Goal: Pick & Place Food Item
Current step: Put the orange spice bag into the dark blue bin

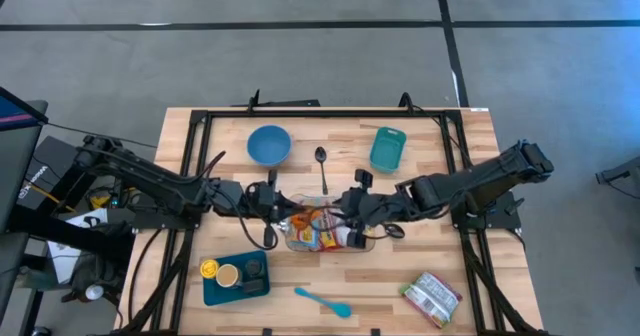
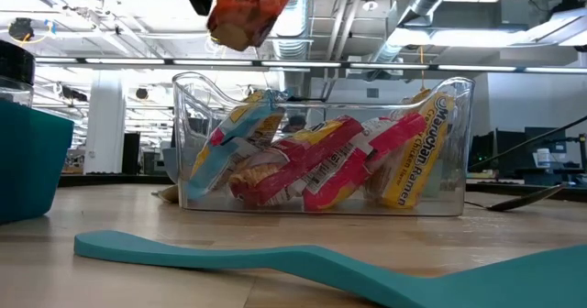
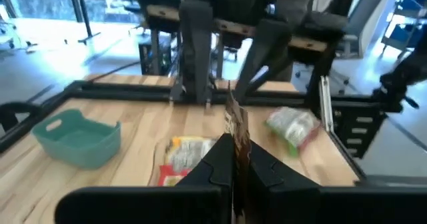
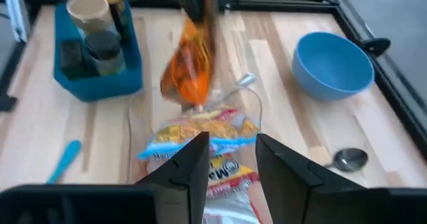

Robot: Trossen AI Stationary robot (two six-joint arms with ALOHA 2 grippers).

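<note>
Over the clear bin (image 2: 321,143), my left gripper (image 3: 235,151) clamps the orange snack packet (image 4: 193,67).
Lifted, not yet placed; my right gripper (image 4: 230,159) stands apart, empty.

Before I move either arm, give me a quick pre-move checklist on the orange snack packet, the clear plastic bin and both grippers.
1. Left gripper shut on the orange snack packet: ok.
2. Packet lifted clear of the clear plastic bin, hanging above its rim: ok.
3. Right gripper open and holding nothing, over the bin: ok.
4. Right gripper apart from the hanging packet: ok, a gap shows in the right wrist view.
5. Bin upright on the wooden table, ramen packets inside: ok.
6. Where the packet should go: cannot tell.
</note>
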